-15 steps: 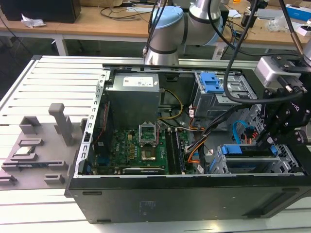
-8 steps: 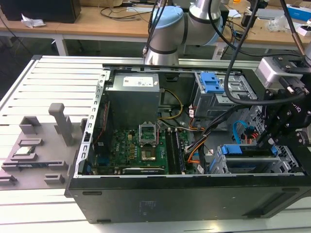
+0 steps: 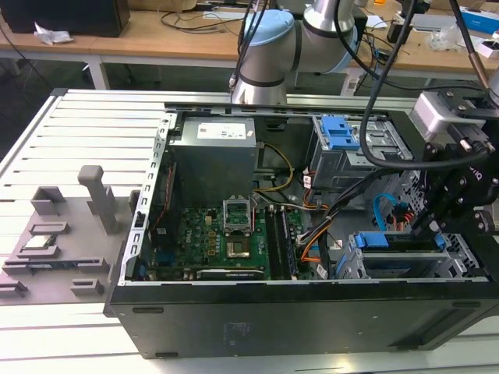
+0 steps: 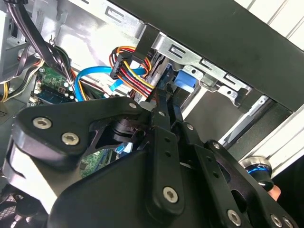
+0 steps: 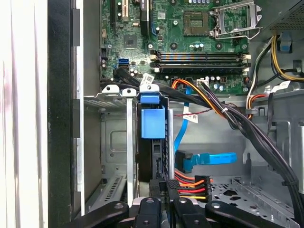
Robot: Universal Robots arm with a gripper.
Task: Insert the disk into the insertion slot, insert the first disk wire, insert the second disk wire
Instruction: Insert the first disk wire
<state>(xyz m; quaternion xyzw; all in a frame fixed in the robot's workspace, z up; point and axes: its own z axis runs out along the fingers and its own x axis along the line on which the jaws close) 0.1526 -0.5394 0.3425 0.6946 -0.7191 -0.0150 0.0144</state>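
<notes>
First wrist view: the hand [image 5: 164,194] looks clamped on the multicoloured wire plug [image 5: 189,185] behind the seemingly seated disk [image 5: 153,123]. Best keep the plug square, pressing gently.

Tight in there: black cable bundle [image 5: 237,124] and blue data cable [image 5: 207,159] cross just beside the disk [image 5: 153,122], only the insertion slot [image 5: 114,142] bay alongside is open.

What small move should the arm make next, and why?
Probably a short push of the gripper toward the disk, to seat the coloured wire. The disk already sits in the slot, and that wire's end lies right at the gripper by the disk's rear; whether it is home isn't clear.
</notes>
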